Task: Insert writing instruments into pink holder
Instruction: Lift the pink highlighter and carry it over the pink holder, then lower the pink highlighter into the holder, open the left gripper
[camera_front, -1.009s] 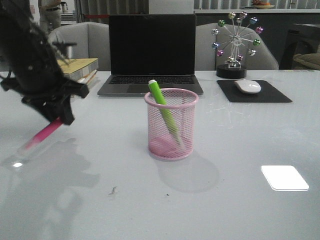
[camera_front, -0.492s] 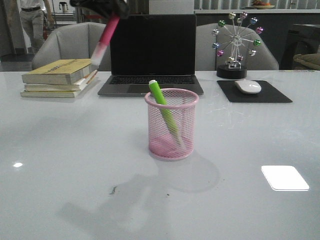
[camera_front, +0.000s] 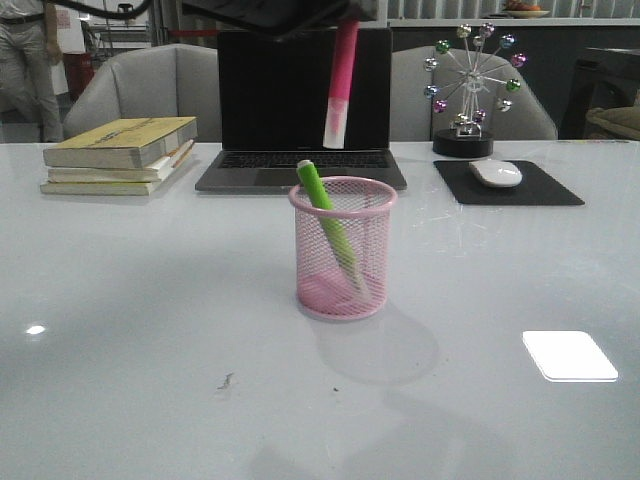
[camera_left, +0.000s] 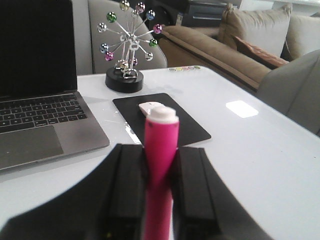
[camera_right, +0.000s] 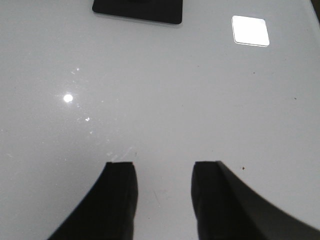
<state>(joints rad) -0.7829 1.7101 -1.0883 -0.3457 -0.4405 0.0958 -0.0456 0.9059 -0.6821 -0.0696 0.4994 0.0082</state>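
Note:
The pink wire-mesh holder (camera_front: 343, 250) stands mid-table with the green marker (camera_front: 325, 222) leaning inside it, cap up above the rim. The magenta marker (camera_front: 341, 85) hangs almost upright, pale cap down, a little above the holder. My left gripper (camera_front: 345, 18) is shut on its upper end at the top edge of the front view. In the left wrist view the magenta marker (camera_left: 160, 165) sticks out from my left gripper (camera_left: 160, 152), black fingers pressed against both its sides. My right gripper (camera_right: 162, 167) is open over bare table and does not show in the front view.
An open laptop (camera_front: 303, 105) stands behind the holder, a stack of books (camera_front: 120, 153) to its left. A ferris-wheel ornament (camera_front: 470, 85) and a mouse (camera_front: 495, 173) on a black pad (camera_front: 510, 185) are at the back right. Chairs stand behind the table.
My left gripper has carried the magenta marker from low at the left up and rightward; the marker now hangs nearly vertical above the holder. The holder and green marker have not moved.

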